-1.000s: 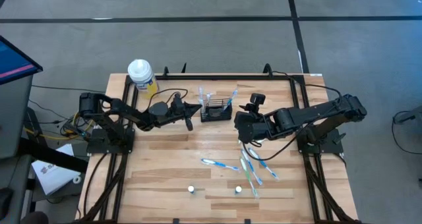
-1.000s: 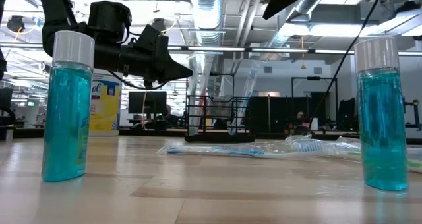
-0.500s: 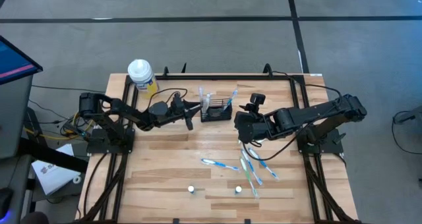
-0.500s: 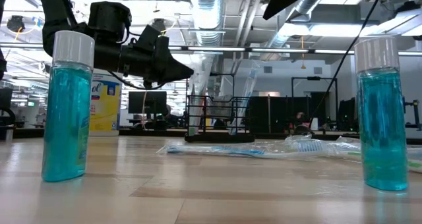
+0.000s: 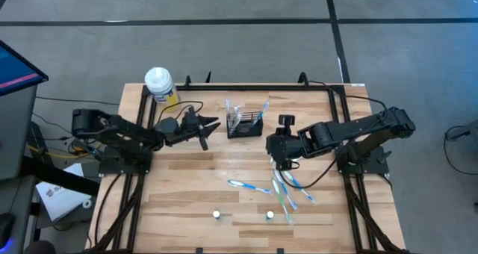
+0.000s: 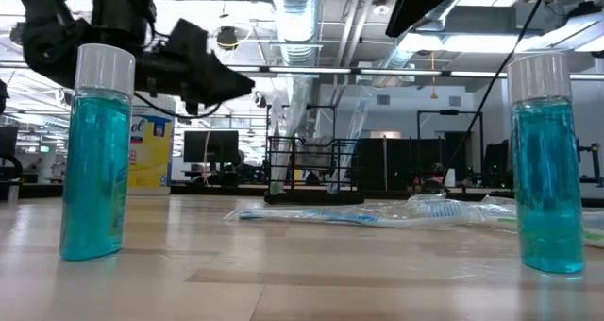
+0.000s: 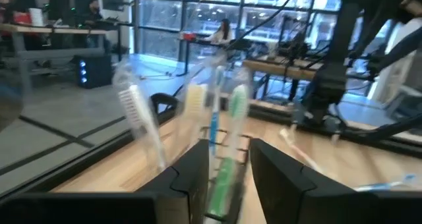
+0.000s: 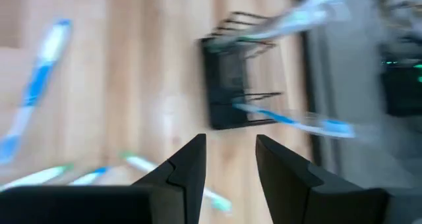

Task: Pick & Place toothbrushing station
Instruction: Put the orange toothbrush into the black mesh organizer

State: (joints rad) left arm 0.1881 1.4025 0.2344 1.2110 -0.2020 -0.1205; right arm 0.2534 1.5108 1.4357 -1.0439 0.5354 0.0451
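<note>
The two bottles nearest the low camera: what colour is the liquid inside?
Turquoise blue in both bottles, under white caps; the low view shows it best.

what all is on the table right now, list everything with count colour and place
toothbrushing station: one, black wire mesh, far middle of the table, wrapped toothbrushes standing in it
loose toothbrushes: several, blue, white and green, lying near right of centre
mouthwash bottles: two, teal liquid with white caps, near edge
yellow bottle: one, white cap, far left corner
table: one, light wood
left claw: one, dark, open, empty, raised left of the station
right claw: one, dark, open, empty, above the loose toothbrushes
</note>
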